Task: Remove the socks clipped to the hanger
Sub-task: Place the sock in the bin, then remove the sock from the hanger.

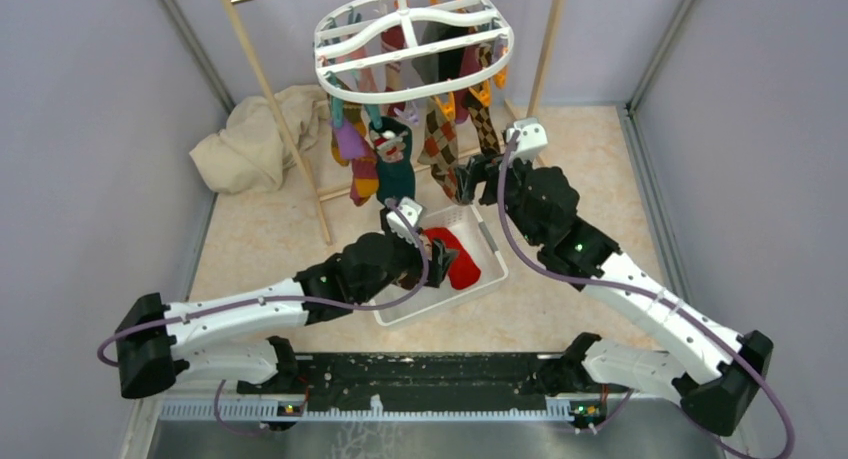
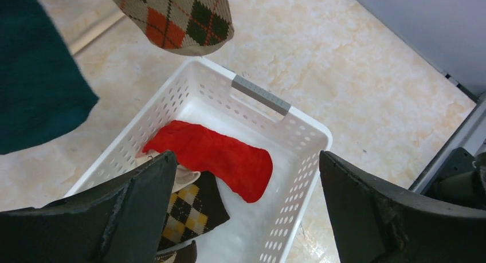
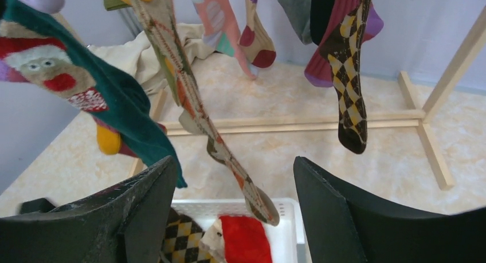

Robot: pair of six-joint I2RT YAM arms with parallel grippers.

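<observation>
So, on the left, the left gripper [image 2: 246, 163] hangs spread wide and empty over the basket [image 2: 172, 97]. A red sock [image 2: 218, 157] and an argyle sock [image 2: 189, 208] lie inside it, so that much looks done. Above, the hanger [image 1: 335, 79] has plenty of socks [image 1: 395, 169] clipped to it, so I judge most of the job is left. On the right, the right gripper [image 3: 234, 160] is parted and grips nothing. It is raised among the hanging ones, with a long check sock [image 3: 189, 108] just ahead.
</observation>
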